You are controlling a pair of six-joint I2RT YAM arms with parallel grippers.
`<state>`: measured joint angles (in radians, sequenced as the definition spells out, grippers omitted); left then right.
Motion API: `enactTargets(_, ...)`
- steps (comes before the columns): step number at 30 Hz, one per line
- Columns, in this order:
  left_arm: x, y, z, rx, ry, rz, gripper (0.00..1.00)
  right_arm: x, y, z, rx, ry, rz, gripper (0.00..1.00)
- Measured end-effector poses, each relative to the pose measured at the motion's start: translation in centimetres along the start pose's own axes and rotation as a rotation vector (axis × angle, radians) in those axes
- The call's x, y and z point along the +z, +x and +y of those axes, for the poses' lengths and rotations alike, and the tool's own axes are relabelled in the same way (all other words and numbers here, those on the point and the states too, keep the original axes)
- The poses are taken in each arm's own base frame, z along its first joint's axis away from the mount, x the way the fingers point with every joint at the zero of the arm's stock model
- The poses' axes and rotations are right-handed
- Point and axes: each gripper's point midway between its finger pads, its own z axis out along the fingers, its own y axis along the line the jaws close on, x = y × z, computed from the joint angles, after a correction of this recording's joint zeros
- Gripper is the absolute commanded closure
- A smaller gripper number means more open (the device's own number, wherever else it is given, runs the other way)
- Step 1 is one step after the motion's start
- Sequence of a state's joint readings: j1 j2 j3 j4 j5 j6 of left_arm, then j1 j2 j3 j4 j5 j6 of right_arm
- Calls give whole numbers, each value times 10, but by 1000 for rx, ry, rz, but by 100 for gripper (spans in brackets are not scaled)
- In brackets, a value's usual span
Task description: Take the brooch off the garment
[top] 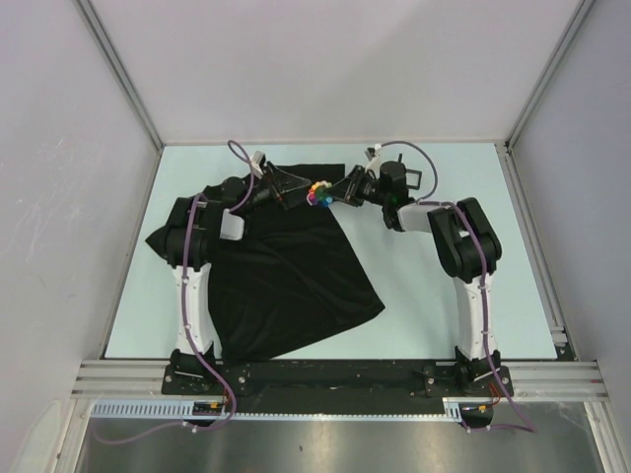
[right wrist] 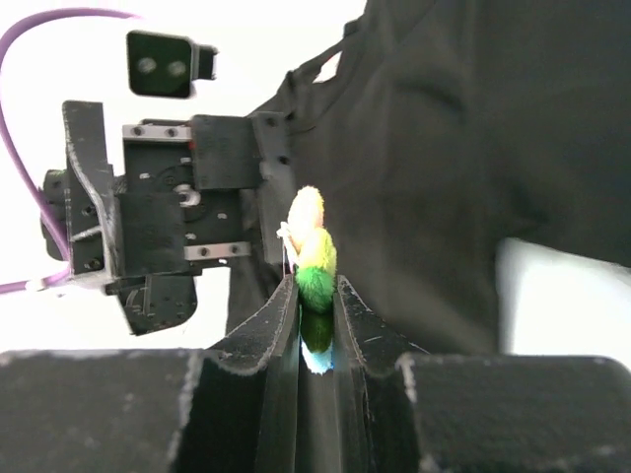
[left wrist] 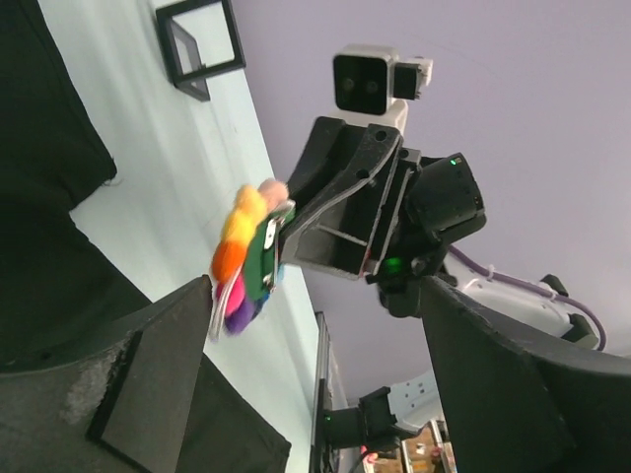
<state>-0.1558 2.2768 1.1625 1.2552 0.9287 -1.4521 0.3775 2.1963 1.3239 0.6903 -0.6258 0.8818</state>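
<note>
The brooch (top: 317, 192), a tiny cluster of yellow, orange, green, pink and blue bits, is pinched between the fingers of my right gripper (top: 331, 194). In the right wrist view the jaws (right wrist: 315, 286) are shut on the brooch (right wrist: 314, 258). In the left wrist view the brooch (left wrist: 246, 258) hangs over the pale table, apart from the cloth. The garment (top: 286, 276), a black T-shirt, lies spread on the table's left half. My left gripper (top: 292, 187) is wide open and empty at the shirt's far edge, facing the brooch; its fingers (left wrist: 148, 374) show spread apart.
A small black square frame (left wrist: 202, 44) (top: 418, 179) lies on the table beyond the shirt, near the right arm. Grey walls enclose the table at the back and on both sides. The shirt (right wrist: 454, 148) fills the background of the right wrist view.
</note>
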Motion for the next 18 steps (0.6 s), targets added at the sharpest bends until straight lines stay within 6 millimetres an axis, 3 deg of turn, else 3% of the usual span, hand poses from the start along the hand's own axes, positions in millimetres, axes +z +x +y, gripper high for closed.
enactTargets(11, -3, -9, -5, 103, 0, -23, 10, -44, -61, 6, -223, 275, -141, 100)
enactTargets(18, 10, 1, 3, 148, -44, 0, 11, -117, -113, 2, -349, 627, -312, 100)
